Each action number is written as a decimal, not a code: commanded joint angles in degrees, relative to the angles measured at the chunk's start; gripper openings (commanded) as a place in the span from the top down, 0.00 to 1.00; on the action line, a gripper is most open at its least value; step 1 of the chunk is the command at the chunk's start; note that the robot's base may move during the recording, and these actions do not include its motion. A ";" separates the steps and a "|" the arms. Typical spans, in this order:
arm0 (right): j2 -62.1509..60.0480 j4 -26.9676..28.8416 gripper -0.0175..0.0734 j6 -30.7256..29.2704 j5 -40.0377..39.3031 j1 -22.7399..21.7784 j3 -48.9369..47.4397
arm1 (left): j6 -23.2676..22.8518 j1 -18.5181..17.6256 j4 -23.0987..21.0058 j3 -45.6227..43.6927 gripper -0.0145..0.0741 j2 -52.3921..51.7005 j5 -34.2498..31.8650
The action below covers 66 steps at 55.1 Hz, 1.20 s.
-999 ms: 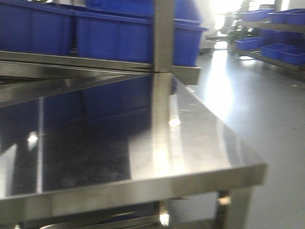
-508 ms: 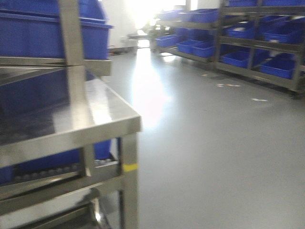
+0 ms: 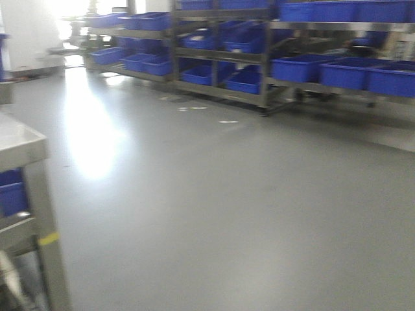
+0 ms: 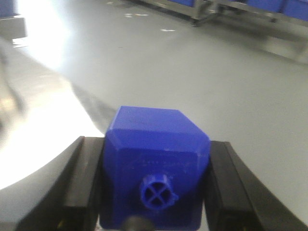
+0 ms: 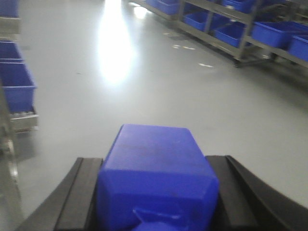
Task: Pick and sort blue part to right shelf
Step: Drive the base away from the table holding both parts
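In the front view, I see a wide grey floor (image 3: 227,214) with a strong white glare on it. On the far side stand long steel racks (image 3: 262,61), and they carry rows of blue bins (image 3: 298,68). At the left edge there is the corner of a steel table (image 3: 19,146). Its leg has a yellow mark (image 3: 48,238), and a blue bin (image 3: 11,194) sits under the top. My tools and the parts do not show in this view, and the picture is a little blurred.

In the left wrist view, my left tool (image 4: 153,142) is clenched on the blue part (image 4: 159,163). One black finger presses on each flat side. The round cap knob (image 4: 156,191) points toward the camera and shows a cross shape. The part is held above the floor, and a shiny steel surface (image 4: 43,125) lies below at the left.

In the right wrist view, my right tool (image 5: 154,161) grips a second blue part (image 5: 154,178) in the same way, with black fingers touching both sides. It hangs over the floor. Racks with blue bins stand far off at the upper right, well apart from the part, and more blue bins (image 5: 17,89) are at the left edge.
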 commanded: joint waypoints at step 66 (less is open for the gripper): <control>0.23 -1.29 0.67 -0.50 -5.22 -0.09 -1.84 | 0.10 -0.39 -0.30 -1.80 0.46 -0.01 -5.19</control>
